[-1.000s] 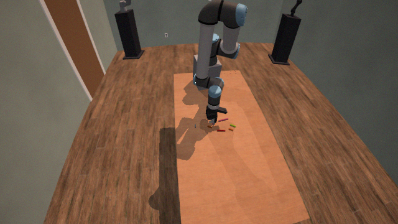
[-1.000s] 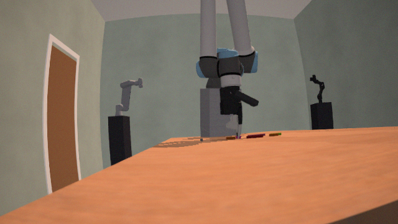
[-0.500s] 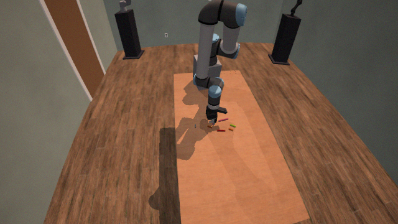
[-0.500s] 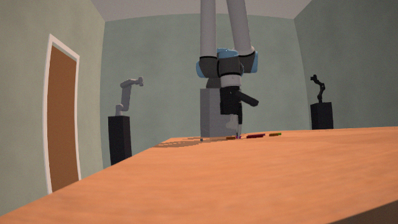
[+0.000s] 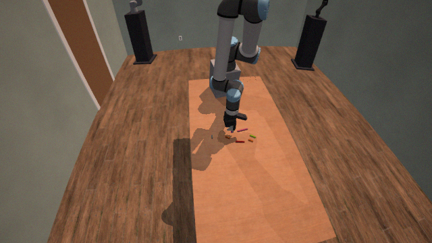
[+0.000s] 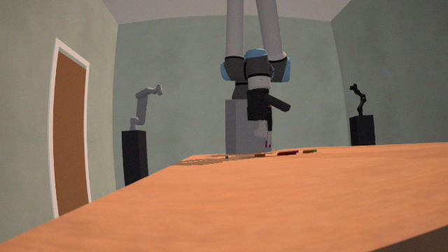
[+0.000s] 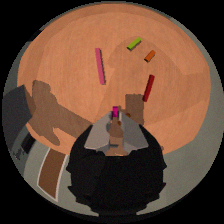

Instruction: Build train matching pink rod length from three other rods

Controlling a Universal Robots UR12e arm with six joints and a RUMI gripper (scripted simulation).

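My gripper [image 5: 231,127] is shut on a short magenta rod [image 7: 115,113] and holds it a little above the table; the rod also shows at the fingertips in the exterior view [image 6: 268,145]. The pink rod [image 5: 242,129] lies flat just right of the gripper, and ahead to the left in the wrist view [image 7: 100,65]. A red rod [image 7: 148,88], a lime rod [image 7: 133,43] and an orange rod [image 7: 149,55] lie apart from one another to the right. A second brownish-orange rod [image 5: 227,137] lies in the arm's shadow. A tiny blue rod [image 5: 212,136] lies alone to the left.
The rods lie on an orange table top [image 5: 250,162] set over a wooden floor. The arm's grey base block [image 5: 224,72] stands at the far end. Two black pedestals [image 5: 139,35] [image 5: 308,40] stand at the back of the room.
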